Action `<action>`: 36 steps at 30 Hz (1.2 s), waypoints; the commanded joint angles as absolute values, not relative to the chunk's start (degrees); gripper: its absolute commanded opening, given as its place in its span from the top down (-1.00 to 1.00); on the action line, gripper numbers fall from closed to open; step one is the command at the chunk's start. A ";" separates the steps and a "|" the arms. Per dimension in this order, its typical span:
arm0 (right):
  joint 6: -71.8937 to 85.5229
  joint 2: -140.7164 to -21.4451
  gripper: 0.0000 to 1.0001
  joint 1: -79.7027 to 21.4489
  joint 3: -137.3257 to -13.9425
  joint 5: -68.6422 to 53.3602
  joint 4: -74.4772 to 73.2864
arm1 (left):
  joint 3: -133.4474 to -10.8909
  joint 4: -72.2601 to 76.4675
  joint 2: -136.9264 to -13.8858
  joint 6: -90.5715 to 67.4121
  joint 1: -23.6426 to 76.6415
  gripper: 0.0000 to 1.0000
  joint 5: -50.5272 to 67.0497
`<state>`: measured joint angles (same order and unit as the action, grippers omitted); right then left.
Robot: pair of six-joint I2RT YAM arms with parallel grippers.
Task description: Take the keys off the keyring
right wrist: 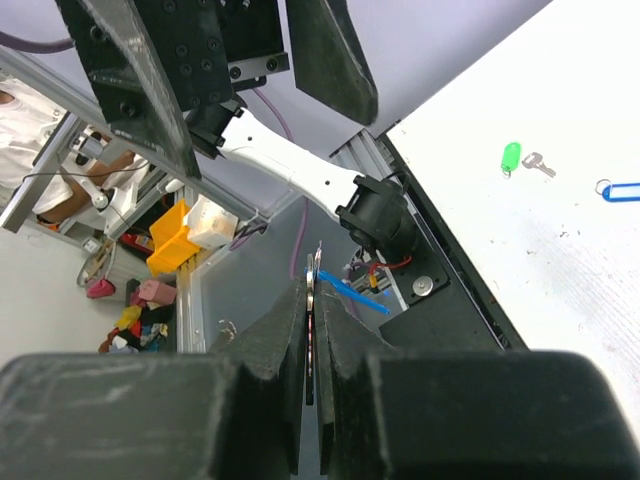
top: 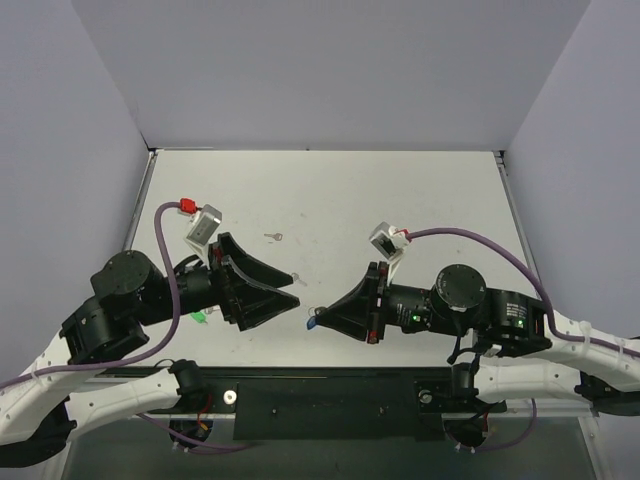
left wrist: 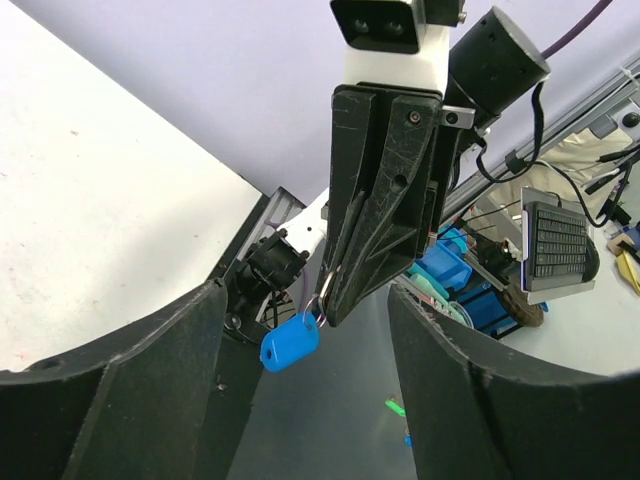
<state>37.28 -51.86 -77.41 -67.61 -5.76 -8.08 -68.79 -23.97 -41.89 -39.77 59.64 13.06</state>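
Note:
My right gripper is shut on the keyring, pinching a thin metal edge between its fingers. I cannot tell whether that edge is the ring or the key. The blue tag hangs from the thin ring just below the right fingertips, above the table's near edge. My left gripper is open and empty. It faces the right gripper, with its two fingers spread just short of the hanging tag without touching it.
A small silver key lies loose at mid-table. A green tag with a key lies by the left arm, seen also in the top view. Another blue tag lies on the table. Grey walls surround the table.

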 commanded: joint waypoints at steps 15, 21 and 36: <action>32.25 -40.87 1.00 -75.95 -55.90 -7.64 5.54 | -74.71 -24.52 -49.75 -38.05 59.77 -0.23 22.07; 37.70 -43.42 1.00 -67.78 -53.35 -20.27 13.34 | -72.69 -24.35 -48.26 -38.76 59.77 -0.12 21.62; 47.01 -58.94 1.00 -59.69 -73.60 -11.46 -27.32 | -70.85 -35.95 -43.97 -36.90 59.68 0.03 6.00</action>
<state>42.94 -52.84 -62.19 -60.75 -21.12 -1.87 -72.58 -32.56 -48.84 -35.40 59.66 16.78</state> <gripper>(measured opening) 0.007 0.489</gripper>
